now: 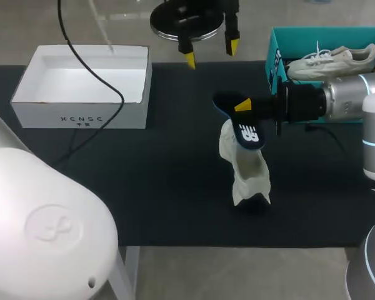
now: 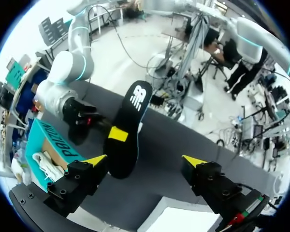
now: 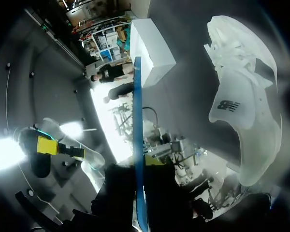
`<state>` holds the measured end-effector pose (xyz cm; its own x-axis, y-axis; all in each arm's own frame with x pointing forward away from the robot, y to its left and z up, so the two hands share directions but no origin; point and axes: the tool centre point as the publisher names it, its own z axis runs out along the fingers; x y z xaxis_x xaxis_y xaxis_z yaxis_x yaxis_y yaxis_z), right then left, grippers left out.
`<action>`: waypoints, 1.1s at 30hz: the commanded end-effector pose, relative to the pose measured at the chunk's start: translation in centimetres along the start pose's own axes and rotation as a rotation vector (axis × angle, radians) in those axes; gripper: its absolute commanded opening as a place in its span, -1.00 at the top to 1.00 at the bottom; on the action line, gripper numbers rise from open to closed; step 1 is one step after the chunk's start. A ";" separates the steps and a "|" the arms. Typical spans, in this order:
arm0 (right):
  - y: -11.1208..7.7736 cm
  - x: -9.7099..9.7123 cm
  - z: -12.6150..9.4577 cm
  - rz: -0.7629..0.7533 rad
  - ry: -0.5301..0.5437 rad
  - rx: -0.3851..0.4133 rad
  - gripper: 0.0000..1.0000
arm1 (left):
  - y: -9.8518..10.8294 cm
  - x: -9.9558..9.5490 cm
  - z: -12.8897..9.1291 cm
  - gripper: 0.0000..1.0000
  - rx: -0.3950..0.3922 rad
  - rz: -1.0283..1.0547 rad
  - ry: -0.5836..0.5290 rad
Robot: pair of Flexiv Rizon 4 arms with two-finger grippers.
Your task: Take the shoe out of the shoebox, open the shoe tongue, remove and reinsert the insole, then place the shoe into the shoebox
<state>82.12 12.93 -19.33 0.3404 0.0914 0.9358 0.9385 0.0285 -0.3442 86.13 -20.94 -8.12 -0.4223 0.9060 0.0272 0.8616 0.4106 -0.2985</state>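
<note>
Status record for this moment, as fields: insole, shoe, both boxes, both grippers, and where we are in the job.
insole: out of the shoe, held in the air over it
right gripper: shut on the insole
left gripper: open, empty, at the far edge of the mat, apart from the insole
shoe: pale, on the black mat, outside both boxes
white shoebox: open, no shoe inside
teal box: holds a second pale shoe
stage: insole removed, not yet reinserted

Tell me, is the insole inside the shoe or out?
Out: the right gripper holds the insole, apart from the shoe on the table.
</note>
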 end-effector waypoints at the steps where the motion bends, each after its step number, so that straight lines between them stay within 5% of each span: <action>1: 0.1 -0.1 0.1 0.000 -0.001 -0.001 1.00 | -1.3 -0.3 -1.2 -1.00 -0.056 0.058 0.010; 8: 0.1 -0.1 0.1 0.000 -0.001 -0.001 1.00 | -0.5 0.8 -2.2 -1.00 -0.051 0.038 -0.177; 22: 0.1 -0.1 0.1 0.000 -0.001 -0.001 1.00 | -1.5 3.2 0.3 -1.00 0.013 0.081 -0.270; 33: 0.1 -0.1 0.1 0.000 -0.001 -0.001 1.00 | 1.4 11.5 0.1 -1.00 0.031 -0.050 -0.366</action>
<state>82.13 12.92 -19.33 0.3404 0.0914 0.9358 0.9385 0.0282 -0.3441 83.43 -12.40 -8.30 -0.4852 0.8741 -0.0240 0.8281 0.4505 -0.3336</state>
